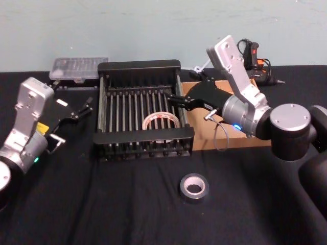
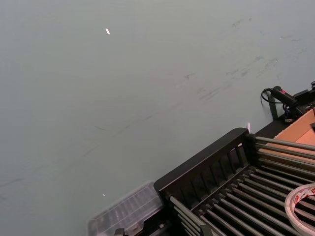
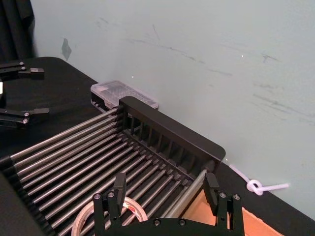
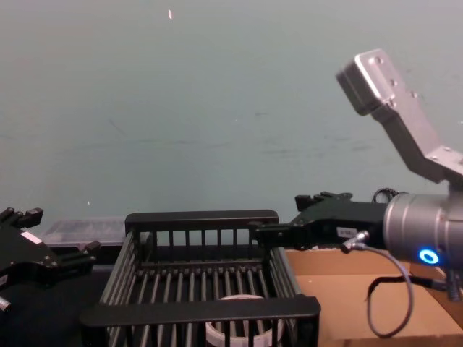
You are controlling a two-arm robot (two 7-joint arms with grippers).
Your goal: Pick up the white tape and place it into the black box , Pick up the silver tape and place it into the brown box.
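Right gripper [image 1: 172,99]: hanging over the right side of the crate, fingers spread and gripping nothing; the right wrist view is showing both fingertips [image 3: 119,182] apart above the bars, with the crate's right wall beneath them.
White tape [image 1: 161,121]: lying flat on the bars inside the crate, toward its front right, just below and left of the right gripper; the chest view is showing its upper edge [image 4: 242,327] above the front rim and more of it through the slats below, while the head view is showing mainly the ring's back part.
Crate [image 1: 139,66]: sitting at the table's middle, its right wall touching the cardboard box.
Cardboard box [image 1: 232,141]: lying just right of the crate, partly hidden under the right arm.
Silver tape [image 1: 194,187]: lying flat on the black cloth in front of the crate, well apart from both boxes.
Left gripper [image 1: 82,108]: hovering left of the crate with fingers apart, holding nothing; the right wrist view is catching it [image 3: 19,93] far off over the cloth.
Clear case [image 1: 78,68]: resting behind the crate's left corner by the wall.
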